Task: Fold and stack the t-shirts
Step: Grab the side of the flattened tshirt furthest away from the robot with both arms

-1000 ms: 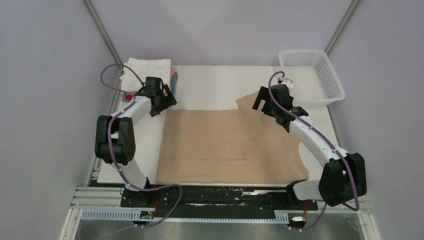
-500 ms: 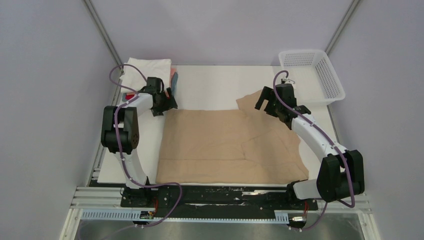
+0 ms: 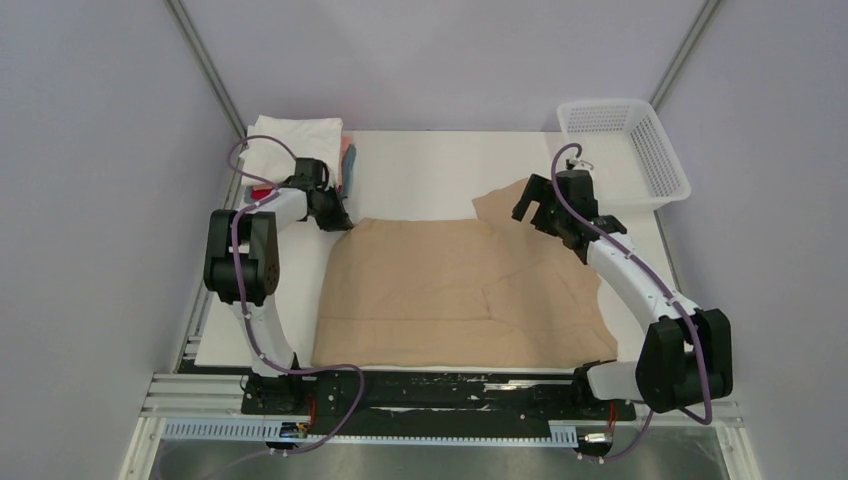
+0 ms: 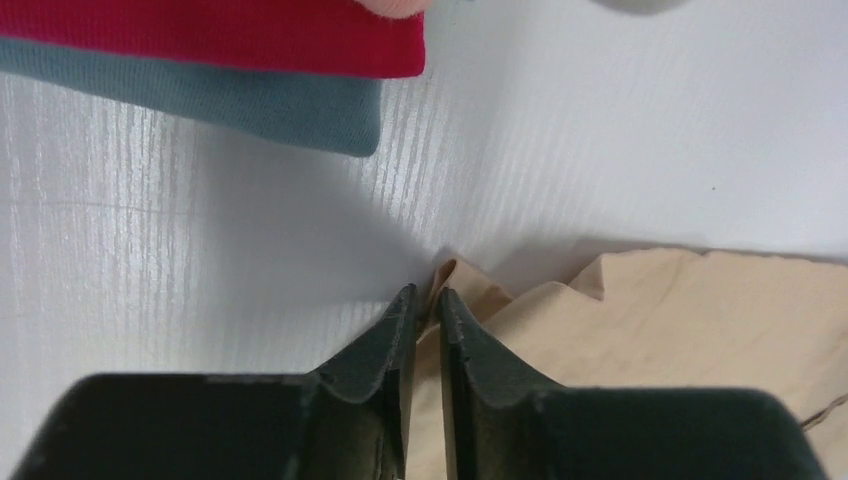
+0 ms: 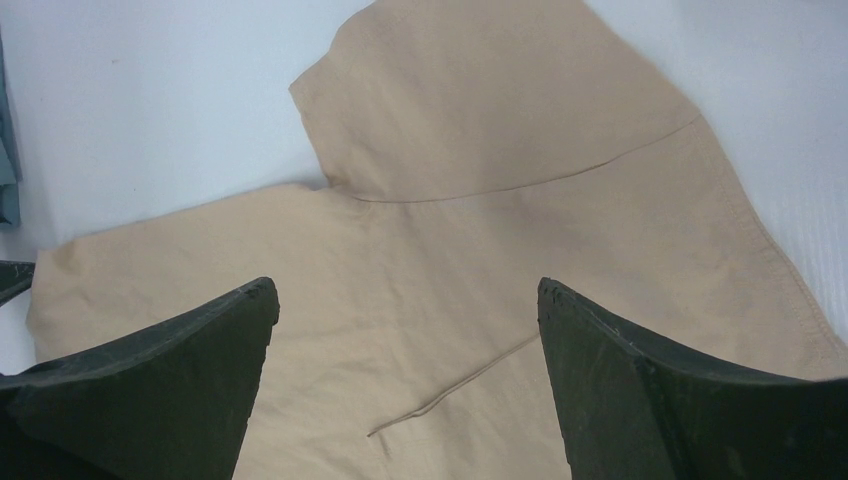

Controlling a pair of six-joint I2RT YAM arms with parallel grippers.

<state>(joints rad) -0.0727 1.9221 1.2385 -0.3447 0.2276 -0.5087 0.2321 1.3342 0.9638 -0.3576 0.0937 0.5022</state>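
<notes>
A tan t-shirt [image 3: 450,290] lies spread flat across the table, one sleeve [image 3: 497,205] pointing to the far side. My left gripper [image 3: 338,218] is at its far left corner, shut on a pinch of the tan cloth [image 4: 455,280] that sticks up between the fingertips. My right gripper [image 3: 528,205] hovers open over the sleeve area; tan cloth [image 5: 480,130] fills the gap between its fingers [image 5: 200,340]. Folded t-shirts are stacked at the far left, white [image 3: 298,140] on top, with pink [image 3: 347,160], red [image 4: 230,35] and blue-grey [image 4: 250,100] edges showing.
A white mesh basket [image 3: 660,165] stands at the far right corner. The white table [image 3: 420,165] shows bare between the stack and the basket. The tan shirt's near hem reaches the black rail [image 3: 440,385] at the arms' bases.
My left gripper went from open to shut, pinching the tan shirt's far left corner after moving down onto it. The right gripper stayed almost where it was and stays open.
</notes>
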